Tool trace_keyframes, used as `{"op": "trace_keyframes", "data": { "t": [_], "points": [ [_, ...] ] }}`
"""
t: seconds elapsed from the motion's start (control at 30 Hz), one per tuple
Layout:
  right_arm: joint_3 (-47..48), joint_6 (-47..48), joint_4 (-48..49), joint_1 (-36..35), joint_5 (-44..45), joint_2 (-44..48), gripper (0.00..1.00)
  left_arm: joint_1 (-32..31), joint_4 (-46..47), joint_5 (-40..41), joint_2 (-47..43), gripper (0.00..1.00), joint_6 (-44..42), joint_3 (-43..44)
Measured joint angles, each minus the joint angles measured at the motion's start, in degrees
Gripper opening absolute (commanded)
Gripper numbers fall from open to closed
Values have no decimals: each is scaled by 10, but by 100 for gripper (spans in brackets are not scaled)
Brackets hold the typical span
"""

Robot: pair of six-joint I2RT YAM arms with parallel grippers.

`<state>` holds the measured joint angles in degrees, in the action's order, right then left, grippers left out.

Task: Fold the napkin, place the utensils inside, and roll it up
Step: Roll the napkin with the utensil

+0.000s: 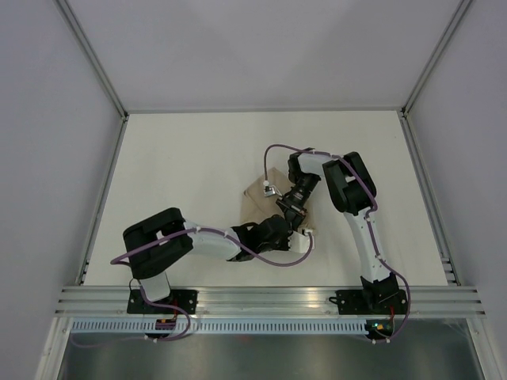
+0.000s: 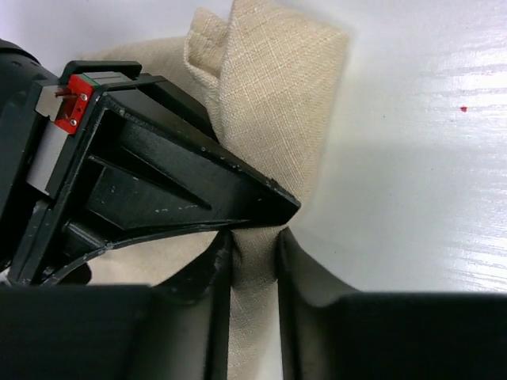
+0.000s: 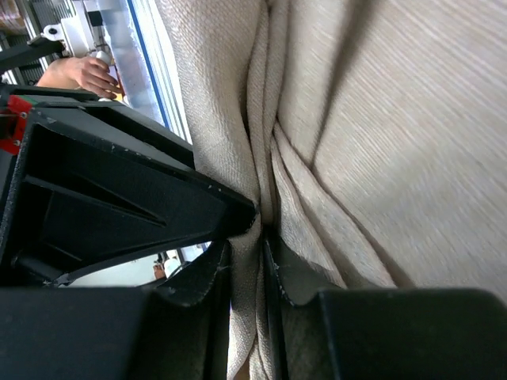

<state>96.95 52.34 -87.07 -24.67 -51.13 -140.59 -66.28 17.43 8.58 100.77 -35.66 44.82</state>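
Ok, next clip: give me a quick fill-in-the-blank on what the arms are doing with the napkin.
1. The left arm's jaws are ____ on the napkin.
2. The right arm's jaws grip the ____ too.
3. In the left wrist view, a tiny ____ dot marks the table.
Missing: shut; napkin; red.

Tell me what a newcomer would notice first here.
The beige napkin is bunched into folds near the middle of the table, not spread flat. The left gripper and the right gripper each pinch a fold of it between closed fingers. A person's hand shows in the right wrist view's upper-left background.
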Motion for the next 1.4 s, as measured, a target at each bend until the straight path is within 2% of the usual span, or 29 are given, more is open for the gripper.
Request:
{"op": "trace_keyframes", "data": {
  "t": [0.07, 0.17, 0.3, 0.33, 0.43, 0.63, 0.8, 0.9, 1.03, 1.23, 1.4],
  "points": [
    [3, 1, -2, 4, 2, 0, 13, 9, -22, -19, 2, 8, -2, 14],
    [5, 3, -2, 10, 3, 0, 22, 21, -54, -48, 8, 2, -3, 37],
    [5, 0, -4, 12, 3, 0, 41, 36, -92, -87, 10, 2, -3, 59],
    [4, -3, -5, 13, 2, 3, 49, 41, -102, -101, 11, 2, -2, 64],
    [-7, -13, 5, 19, 9, 26, 57, 52, -118, -134, 14, 2, -1, 74],
    [-21, -31, 84, 30, 37, 93, 64, 66, -132, -176, 21, 2, -1, 86],
    [-54, -44, 197, 80, 41, 173, 65, 83, -152, -226, 26, 2, 3, 100],
    [-109, -57, 261, 119, 40, 241, 65, 99, -175, -271, 35, 2, 10, 118],
    [-227, -75, 361, 162, 50, 358, 66, 125, -203, -337, 52, 2, 25, 144],
    [-444, -82, 503, 159, 70, 571, 75, 178, -237, -471, 93, 2, 56, 186],
    [-562, -80, 596, 116, 117, 697, 77, 219, -275, -588, 143, 2, 83, 231]
  ]
}}
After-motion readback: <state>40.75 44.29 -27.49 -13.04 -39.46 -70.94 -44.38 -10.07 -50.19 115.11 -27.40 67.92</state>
